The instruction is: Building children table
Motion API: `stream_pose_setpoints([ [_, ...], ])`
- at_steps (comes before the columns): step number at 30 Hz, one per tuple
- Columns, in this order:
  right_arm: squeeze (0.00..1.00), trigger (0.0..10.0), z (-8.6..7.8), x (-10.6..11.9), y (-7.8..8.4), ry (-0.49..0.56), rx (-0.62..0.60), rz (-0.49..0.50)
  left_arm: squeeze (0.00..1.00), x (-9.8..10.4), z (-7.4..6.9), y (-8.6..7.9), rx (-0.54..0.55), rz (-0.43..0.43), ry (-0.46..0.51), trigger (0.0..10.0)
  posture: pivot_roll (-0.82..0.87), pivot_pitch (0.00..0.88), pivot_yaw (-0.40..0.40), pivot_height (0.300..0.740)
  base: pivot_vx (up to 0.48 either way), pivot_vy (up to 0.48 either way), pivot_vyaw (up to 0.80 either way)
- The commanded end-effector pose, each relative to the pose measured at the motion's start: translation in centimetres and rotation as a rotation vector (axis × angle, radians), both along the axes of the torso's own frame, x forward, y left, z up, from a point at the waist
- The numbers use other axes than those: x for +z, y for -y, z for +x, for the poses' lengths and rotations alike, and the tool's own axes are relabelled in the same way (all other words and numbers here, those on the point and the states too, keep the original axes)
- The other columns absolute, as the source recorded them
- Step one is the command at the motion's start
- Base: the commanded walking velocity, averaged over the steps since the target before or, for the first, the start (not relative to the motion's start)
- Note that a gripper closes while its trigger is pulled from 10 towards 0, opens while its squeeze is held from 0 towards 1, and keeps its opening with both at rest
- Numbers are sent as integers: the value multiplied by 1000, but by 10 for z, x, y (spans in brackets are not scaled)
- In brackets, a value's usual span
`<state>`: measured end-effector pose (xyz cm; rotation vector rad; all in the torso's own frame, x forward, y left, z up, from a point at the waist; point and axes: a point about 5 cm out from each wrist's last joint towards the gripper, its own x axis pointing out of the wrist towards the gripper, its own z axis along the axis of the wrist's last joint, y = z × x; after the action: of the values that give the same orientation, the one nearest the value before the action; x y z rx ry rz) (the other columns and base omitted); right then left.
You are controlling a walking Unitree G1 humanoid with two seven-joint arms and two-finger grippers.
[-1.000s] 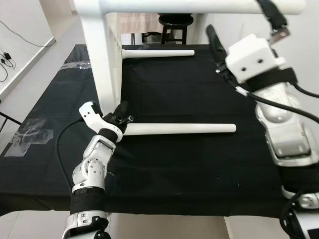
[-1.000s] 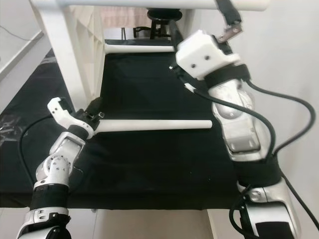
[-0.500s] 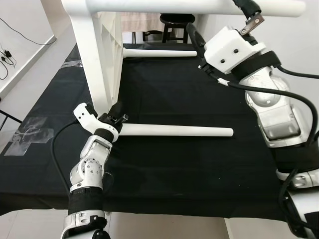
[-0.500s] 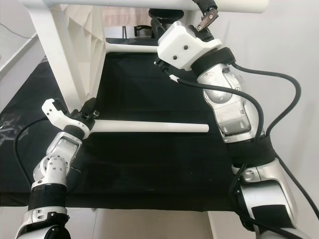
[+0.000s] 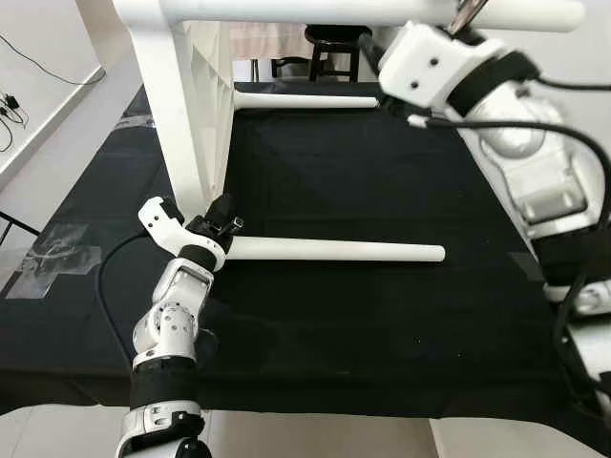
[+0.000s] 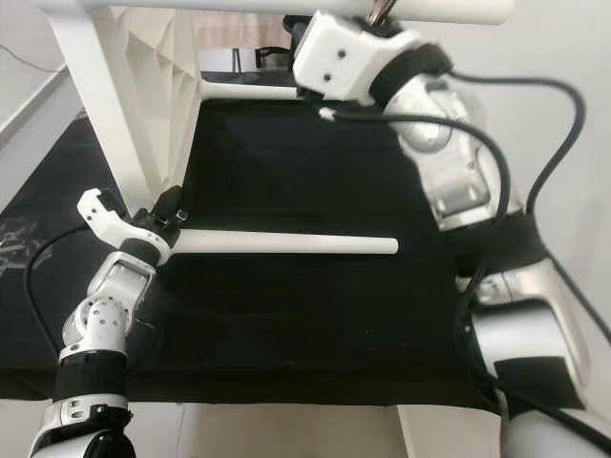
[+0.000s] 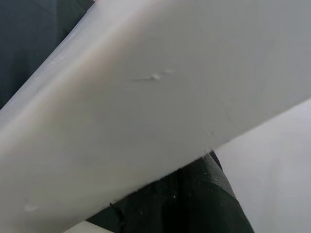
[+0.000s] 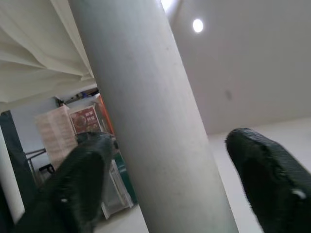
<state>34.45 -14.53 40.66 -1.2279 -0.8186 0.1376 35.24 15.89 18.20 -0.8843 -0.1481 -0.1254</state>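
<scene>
White table frame [image 5: 181, 105] on black cloth [image 5: 382, 324], my right gripper [image 8: 180, 184] raised to its top leg [image 8: 146, 121].

Fingers [image 8: 272, 179] spread around that leg, not touching. My left gripper [image 5: 221, 216] clamps a loose leg [image 5: 334, 251] lying on the cloth.

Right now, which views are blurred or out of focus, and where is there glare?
Left eye view: right arm motion-blurred, white leg sharp. Left wrist view: close white surface soft, out of focus. Right wrist view: ceiling light glares, fingers blurred around the pole.
</scene>
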Motion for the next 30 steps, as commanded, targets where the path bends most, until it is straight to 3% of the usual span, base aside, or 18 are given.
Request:
stream_pose_setpoints([
  [1,0,0,1,0,-1,-12,-2,-34,0,3,0,-7,31,-11,8,10000,-41,149,-49,740,0,0,0],
  [21,0,0,4,5,-3,-39,6,-66,0,11,5,-17,82,-30,27,10000,-47,155,-57,740,0,0,0],
  [27,0,0,5,6,-2,-37,4,-64,0,4,8,-26,142,-36,-7,10000,-48,156,-54,740,0,0,0],
  [30,0,0,5,8,0,-34,0,-58,0,-11,9,-39,203,-56,-70,10000,-49,157,-53,740,0,0,0],
])
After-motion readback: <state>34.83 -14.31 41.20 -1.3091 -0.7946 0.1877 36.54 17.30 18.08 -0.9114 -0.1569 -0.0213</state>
